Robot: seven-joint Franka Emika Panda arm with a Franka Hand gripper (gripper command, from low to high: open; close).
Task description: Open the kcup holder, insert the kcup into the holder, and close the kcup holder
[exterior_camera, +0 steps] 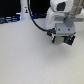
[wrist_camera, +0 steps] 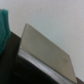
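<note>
Gripper seen low over white table at exterior view's right; jaw state cannot be told. Kcup holder's grey-topped dark body seen close in wrist view. Kcup not discernible.

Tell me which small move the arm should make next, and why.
Probably a small, slow approach toward the kcup holder, to reach its front. The gripper hangs low above the table, beside something green. In the wrist view, the holder's pale grey panel with its dark edge fills the lower part of the picture, very near. Whether the jaws are open is not visible.
</note>
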